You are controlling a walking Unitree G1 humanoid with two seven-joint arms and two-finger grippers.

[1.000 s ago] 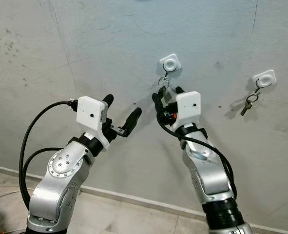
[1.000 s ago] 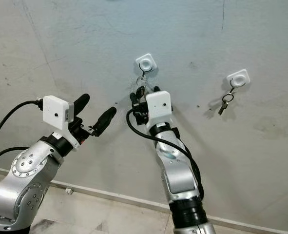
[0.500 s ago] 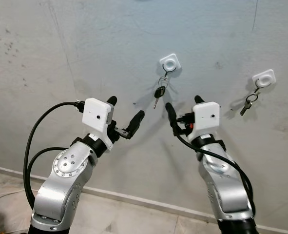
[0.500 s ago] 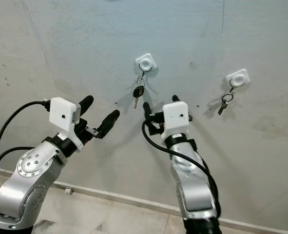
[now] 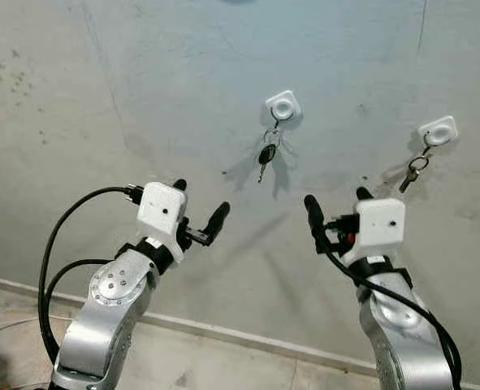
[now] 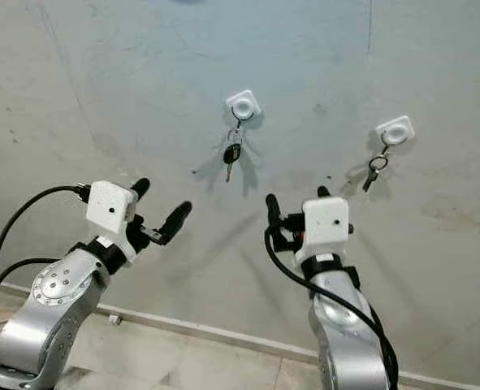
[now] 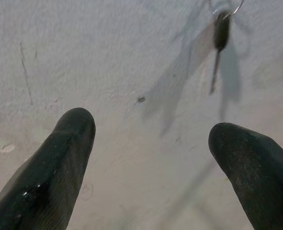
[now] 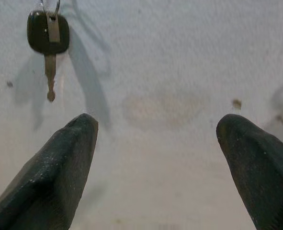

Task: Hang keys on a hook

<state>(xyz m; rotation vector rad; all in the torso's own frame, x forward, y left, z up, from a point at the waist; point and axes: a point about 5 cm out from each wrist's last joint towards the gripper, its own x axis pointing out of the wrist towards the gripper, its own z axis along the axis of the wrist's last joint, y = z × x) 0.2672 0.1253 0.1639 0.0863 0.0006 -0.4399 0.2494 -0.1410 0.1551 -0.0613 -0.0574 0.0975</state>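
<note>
Keys with a black head [image 5: 265, 154] hang by their ring from a white hook [image 5: 283, 106] on the grey wall [image 5: 183, 73], just above the centre of the head camera's frame, clear of both grippers.

Nearest the camera, two silver arms rise from the lower edge of the frame. The left arm [image 5: 110, 301], trailing a black cable [image 5: 49, 260], comes up from the lower left. The right arm [image 5: 402, 325] comes up from the lower right. Each carries a white camera box at the wrist.

Beyond them, the left gripper [image 5: 197, 213] sits left of centre, below and to the left of the keys, its two black fingers spread apart and holding nothing. The right gripper [image 5: 337, 210] sits right of centre, below and to the right of the keys, its fingers likewise parted and empty. In the right wrist view the two fingertips [image 8: 79, 139] stand wide apart before bare wall, with the black-headed key hanging beyond the one nearer it.

Farthest back, at the upper right of the frame, a second white hook [image 5: 438, 131] holds another small bunch of keys [image 5: 412, 172]. Along the bottom of the frame the wall meets a pale floor [image 5: 223, 366] at a narrow skirting strip [image 5: 223, 331].
</note>
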